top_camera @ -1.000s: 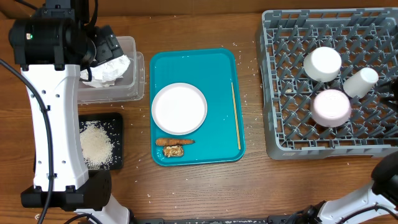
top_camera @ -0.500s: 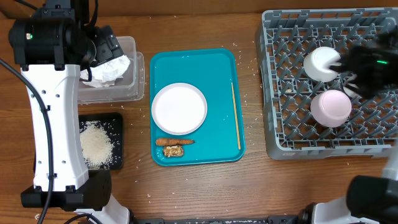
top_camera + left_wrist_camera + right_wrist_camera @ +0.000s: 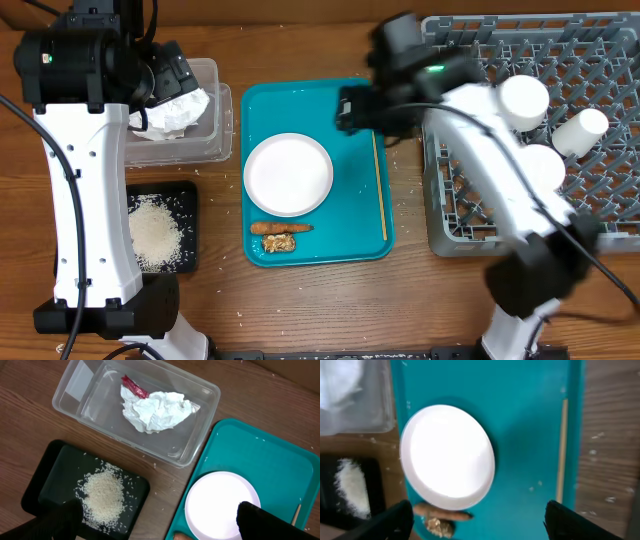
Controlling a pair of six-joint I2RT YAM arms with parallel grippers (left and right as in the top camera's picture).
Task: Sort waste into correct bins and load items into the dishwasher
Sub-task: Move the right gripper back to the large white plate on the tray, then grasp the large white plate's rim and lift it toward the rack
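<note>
Plate [image 3: 288, 174] at left edge of tray [image 3: 290, 105], bare teal between it and edge stick [image 3: 380, 200]; right gripper [image 3: 479, 520] above, jaws apart; left gripper [image 3: 155, 522] over tub [image 3: 75, 385], jaws apart.

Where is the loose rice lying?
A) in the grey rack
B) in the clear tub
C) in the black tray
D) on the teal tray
C: the rice sits in a pile inside the black tray, as both the overhead and left wrist views show.
</note>
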